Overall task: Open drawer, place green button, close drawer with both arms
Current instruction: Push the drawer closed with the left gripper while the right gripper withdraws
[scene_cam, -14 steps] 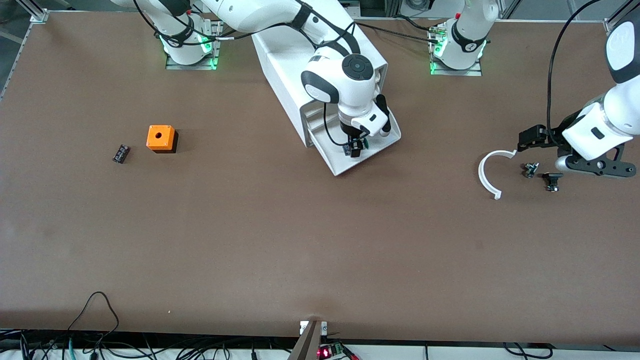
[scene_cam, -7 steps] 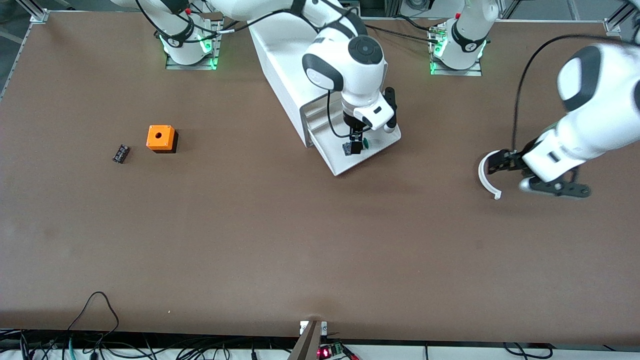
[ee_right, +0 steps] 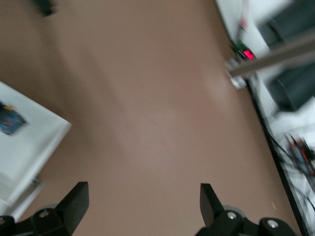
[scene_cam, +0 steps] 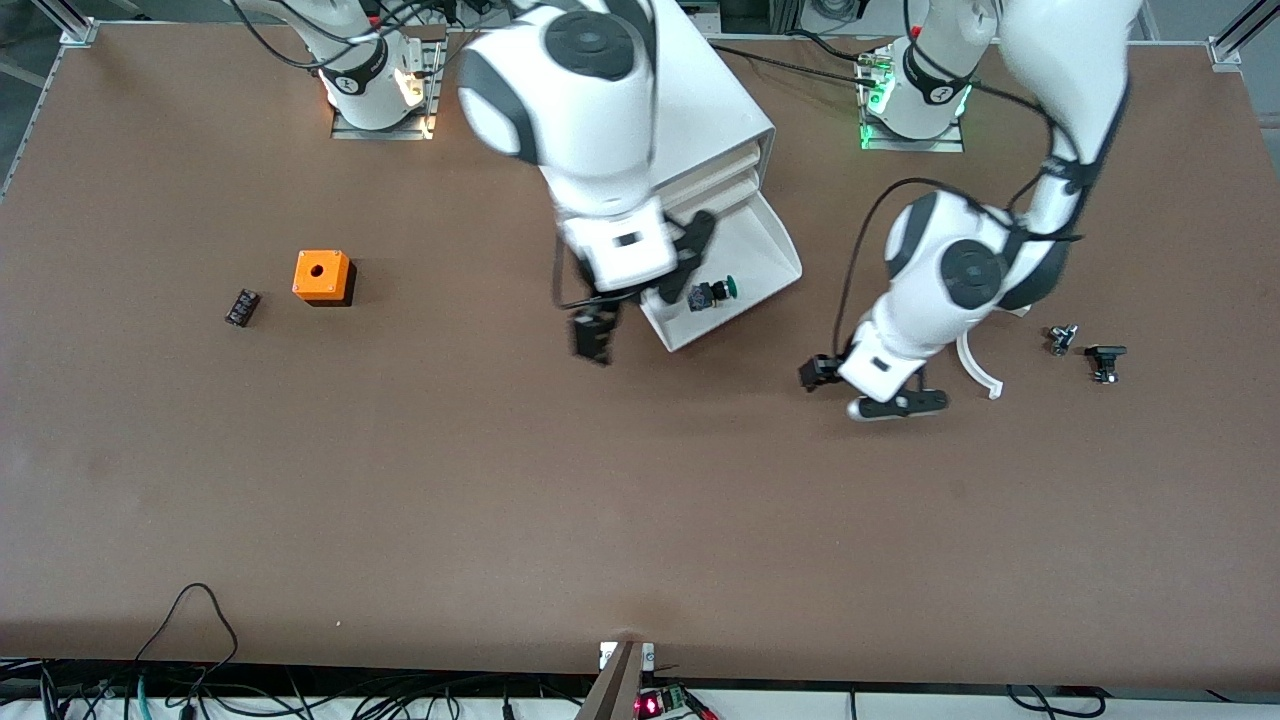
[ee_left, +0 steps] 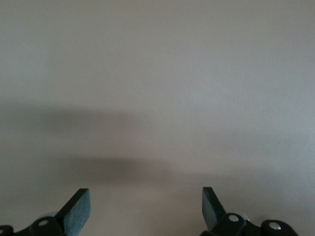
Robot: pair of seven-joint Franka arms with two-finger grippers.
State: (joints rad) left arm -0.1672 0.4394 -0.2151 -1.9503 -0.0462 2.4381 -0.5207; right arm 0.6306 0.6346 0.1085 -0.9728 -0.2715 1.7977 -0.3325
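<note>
The drawer is pulled out of the white cabinet. The button lies on its side in the drawer near the front lip, green cap toward the left arm's end. My right gripper is open and empty, over the table beside the drawer's corner toward the right arm's end. In the right wrist view the right gripper is open over bare table, with the drawer's corner at the edge. My left gripper is over the table toward the left arm's end from the drawer. In the left wrist view the left gripper is open over bare table.
An orange cube and a small black block lie toward the right arm's end. A white curved piece and two small dark parts lie toward the left arm's end.
My right gripper let go of the button, rose out of the drawer and moved toward the right arm's end. My left arm swung from the curved piece toward the drawer.
</note>
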